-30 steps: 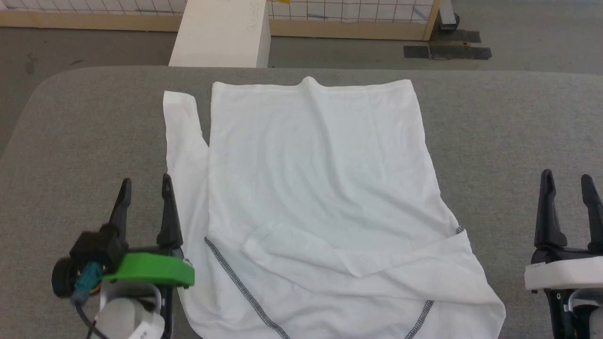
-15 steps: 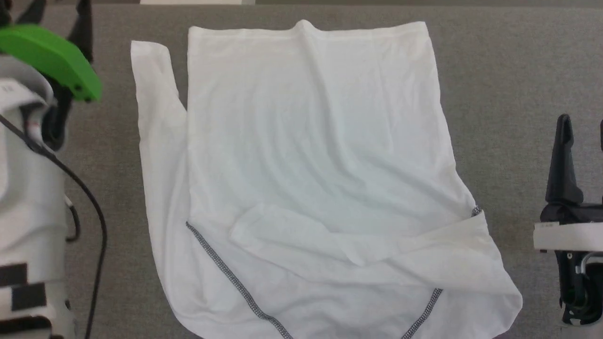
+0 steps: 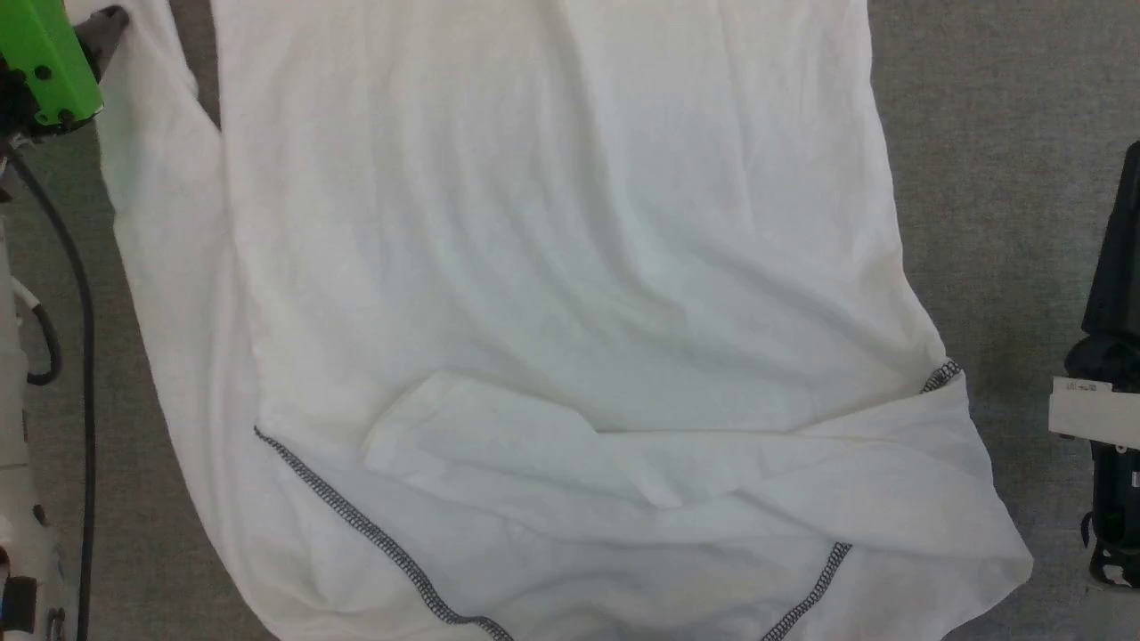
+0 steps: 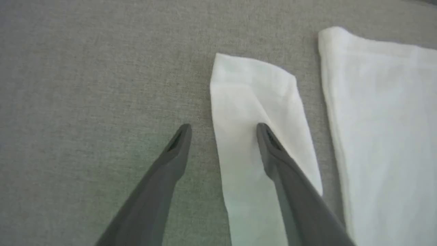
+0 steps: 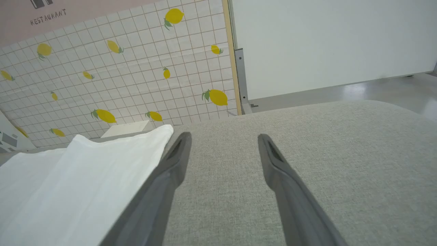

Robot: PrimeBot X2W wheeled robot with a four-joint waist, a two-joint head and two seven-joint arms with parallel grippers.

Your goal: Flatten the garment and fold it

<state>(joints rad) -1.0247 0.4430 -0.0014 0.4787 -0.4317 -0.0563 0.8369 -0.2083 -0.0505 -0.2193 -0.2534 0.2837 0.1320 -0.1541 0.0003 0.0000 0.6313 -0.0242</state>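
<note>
Hovering my left gripper [image 4: 222, 128] over the sleeve cuff [image 4: 254, 99] at ten o'clock of the garment [image 3: 552, 267], fingers spread wide, one tip above cloth, the other above the grey fabric table [image 4: 85, 68]; I judge it's lined up to pinch that cuff and draw the sleeve flat; the garment lies spread mid-table, wrinkled, another sleeve folded across it toward six o'clock; my right gripper [image 5: 224, 136] sits wide and empty at three o'clock, off the cloth; lemon-tiled wall [image 5: 119, 85] beyond twelve o'clock.

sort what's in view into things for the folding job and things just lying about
For the job: garment, left gripper, right gripper, grey table.
Lying about: white box, lemon-tiled wall, white panel.
</note>
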